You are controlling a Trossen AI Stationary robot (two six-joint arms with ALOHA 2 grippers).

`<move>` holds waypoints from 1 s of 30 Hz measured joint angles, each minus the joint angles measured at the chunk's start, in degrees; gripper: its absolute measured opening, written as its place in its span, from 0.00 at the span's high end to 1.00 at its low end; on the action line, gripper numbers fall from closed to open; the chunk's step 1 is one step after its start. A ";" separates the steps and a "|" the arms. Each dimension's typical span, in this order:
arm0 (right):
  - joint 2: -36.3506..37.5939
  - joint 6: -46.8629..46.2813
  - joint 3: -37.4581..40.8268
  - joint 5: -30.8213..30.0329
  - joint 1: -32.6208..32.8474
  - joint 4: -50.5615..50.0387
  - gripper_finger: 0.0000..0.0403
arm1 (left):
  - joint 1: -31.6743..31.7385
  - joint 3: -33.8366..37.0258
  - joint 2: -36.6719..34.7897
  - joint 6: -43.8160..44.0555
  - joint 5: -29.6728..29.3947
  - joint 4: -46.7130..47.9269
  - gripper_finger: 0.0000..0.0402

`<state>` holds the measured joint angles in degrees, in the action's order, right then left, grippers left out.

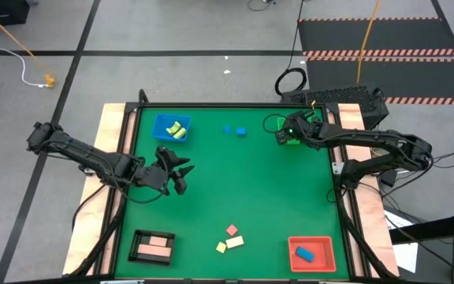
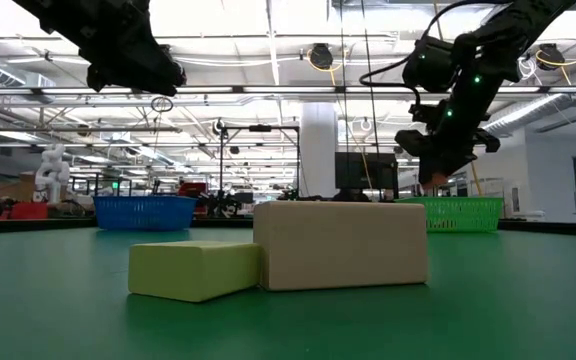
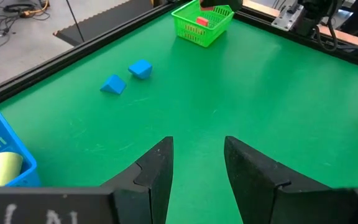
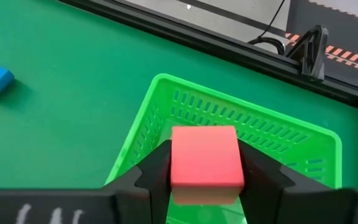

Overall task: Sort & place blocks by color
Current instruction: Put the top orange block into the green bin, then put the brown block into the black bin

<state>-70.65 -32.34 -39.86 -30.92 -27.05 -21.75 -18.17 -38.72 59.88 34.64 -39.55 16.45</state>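
Observation:
My right gripper [image 4: 204, 163] is shut on a red block [image 4: 204, 152] above the green tray [image 4: 272, 134], at the table's far right [image 1: 288, 132]. My left gripper [image 3: 197, 149] hangs open and empty over the table's left middle [image 1: 183, 174]. Two blue blocks [image 3: 114, 84] [image 3: 140, 68] lie on the mat at the far side, between the blue tray [image 1: 161, 122] and the green tray. The blue tray holds yellow-green blocks [image 1: 177, 130]. Near the front edge lie a red block [image 1: 232, 230], a cream block [image 2: 340, 244] and a yellow-green block [image 2: 196, 268]. My right gripper pinches the red block between its two fingers, one finger [image 4: 151, 171] on each opposite side face. The block's top face [image 4: 204, 149] shows between them. The block is lifted clear, above the inside of the green tray.
A black tray [image 1: 136, 251] with pink blocks sits at the near left. A red tray [image 1: 325, 246] at the near right holds a blue block [image 1: 304, 253]. The mat's middle is bare. A raised black rim [image 1: 235, 105] runs round the table.

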 joint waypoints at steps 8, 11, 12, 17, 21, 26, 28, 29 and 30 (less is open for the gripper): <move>0.00 0.31 0.00 -0.22 0.00 -1.35 0.59 | 0.00 -0.01 -0.01 0.15 0.00 0.00 0.64; 0.00 0.37 0.00 -0.22 0.02 -1.86 0.51 | 0.00 -0.02 -0.01 0.15 0.00 0.00 0.64; 0.00 0.41 0.00 0.10 0.02 -1.92 0.49 | 0.00 -0.02 -0.01 0.15 0.00 0.00 0.64; 3.89 -0.37 0.00 7.93 0.48 -0.86 0.42 | 0.00 -0.02 -0.01 0.98 0.70 -0.01 0.64; 9.23 -1.22 0.00 16.49 2.85 5.11 0.43 | 0.00 -0.02 -0.01 1.58 2.88 0.03 0.64; 11.98 -1.46 0.00 24.67 12.14 14.88 0.46 | -0.18 -0.02 -0.01 2.53 3.74 0.04 0.64; 11.53 -1.33 0.00 24.95 17.56 19.09 0.46 | -0.34 -0.02 -0.01 2.88 3.74 0.03 0.64; 10.83 -1.06 0.00 24.95 20.66 21.60 0.46 | -0.48 -0.02 -0.01 3.03 3.74 0.02 0.64; 10.04 -0.67 0.00 24.87 23.45 24.01 0.46 | -0.69 -0.02 -0.01 3.36 3.74 0.03 0.64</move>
<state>-60.62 -33.00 -39.86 -6.04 -3.59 2.25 -18.87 -38.74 59.88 37.99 -35.81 16.48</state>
